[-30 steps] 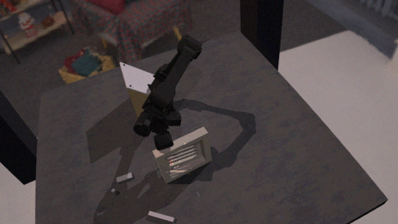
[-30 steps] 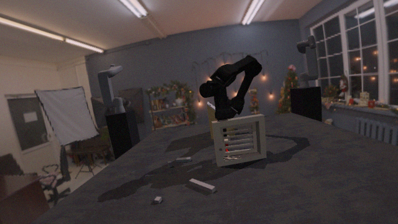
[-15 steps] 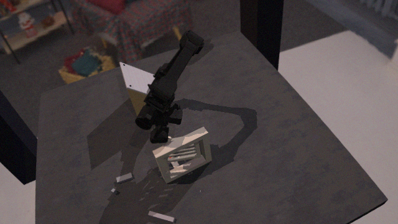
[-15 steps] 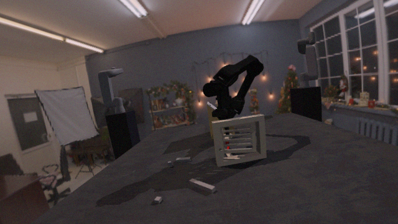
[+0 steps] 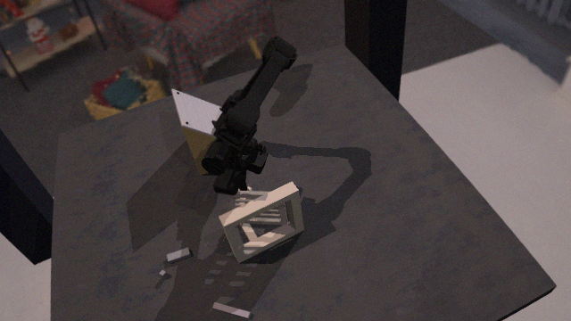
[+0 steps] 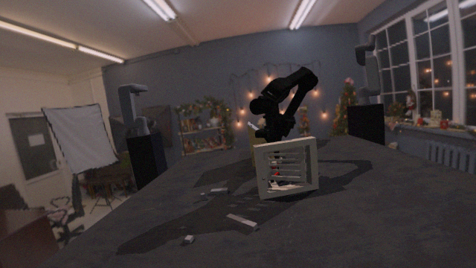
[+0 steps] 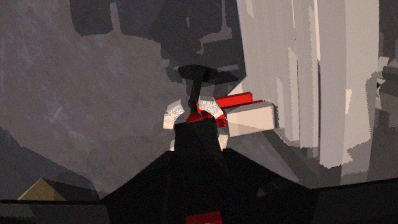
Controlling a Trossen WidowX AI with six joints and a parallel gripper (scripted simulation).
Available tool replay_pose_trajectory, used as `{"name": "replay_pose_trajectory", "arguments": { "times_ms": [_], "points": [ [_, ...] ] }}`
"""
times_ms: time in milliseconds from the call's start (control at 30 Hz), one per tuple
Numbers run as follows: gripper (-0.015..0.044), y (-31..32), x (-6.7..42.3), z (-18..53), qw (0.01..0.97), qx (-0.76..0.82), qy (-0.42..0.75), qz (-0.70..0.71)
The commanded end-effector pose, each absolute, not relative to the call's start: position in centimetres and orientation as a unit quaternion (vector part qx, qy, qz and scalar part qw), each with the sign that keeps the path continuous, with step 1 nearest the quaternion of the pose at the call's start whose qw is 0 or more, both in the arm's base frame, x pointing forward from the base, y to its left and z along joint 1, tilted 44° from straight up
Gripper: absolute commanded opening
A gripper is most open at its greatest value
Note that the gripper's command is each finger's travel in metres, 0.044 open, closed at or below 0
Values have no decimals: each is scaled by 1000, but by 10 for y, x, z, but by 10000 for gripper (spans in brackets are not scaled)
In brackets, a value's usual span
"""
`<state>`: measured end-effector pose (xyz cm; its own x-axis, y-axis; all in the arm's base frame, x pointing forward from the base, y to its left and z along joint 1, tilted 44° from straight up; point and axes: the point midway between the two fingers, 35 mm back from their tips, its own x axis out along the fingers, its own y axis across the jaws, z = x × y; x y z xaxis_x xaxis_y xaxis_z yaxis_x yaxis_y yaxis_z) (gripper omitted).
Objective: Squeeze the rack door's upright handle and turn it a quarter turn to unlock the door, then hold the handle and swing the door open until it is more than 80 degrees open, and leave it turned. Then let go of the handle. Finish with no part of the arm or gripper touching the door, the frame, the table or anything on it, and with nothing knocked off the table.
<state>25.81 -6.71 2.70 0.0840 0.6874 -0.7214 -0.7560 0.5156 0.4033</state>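
Note:
The pale rack frame [image 5: 260,203] [image 6: 312,164] stands upright on the table. Its slatted door [image 6: 288,160] [image 7: 306,65] is swung away from the frame, on the arm's side. The exact angle cannot be read. My gripper [image 7: 198,157] is shut on the door handle, whose red part [image 7: 205,118] shows between and beside the fingers in the wrist view. A red bar [image 7: 235,99] and a pale block [image 7: 251,119] sit just right of the fingers, beside the door. The top and exterior views largely hide the fingertips, behind the wrist and the frame. How far the handle is turned is unclear.
A tall panel [image 5: 195,112] [image 6: 256,143] stands close behind the arm. Loose pale blocks lie on the table to the frame's left and front: one [image 5: 178,255] [image 6: 219,190], a small one [image 5: 162,272] [image 6: 202,194], a long one [image 5: 231,309] [image 6: 242,221] and another [image 6: 189,239].

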Motion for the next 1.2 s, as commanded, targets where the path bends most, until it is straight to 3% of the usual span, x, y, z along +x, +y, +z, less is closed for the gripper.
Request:
{"name": "replay_pose_trajectory", "arguments": {
  "times_ms": [0,1167],
  "points": [
    [13,-62,253,32,738,-5,486,468],
    [13,-9,231,79,710,200,596,317]
  ]
}}
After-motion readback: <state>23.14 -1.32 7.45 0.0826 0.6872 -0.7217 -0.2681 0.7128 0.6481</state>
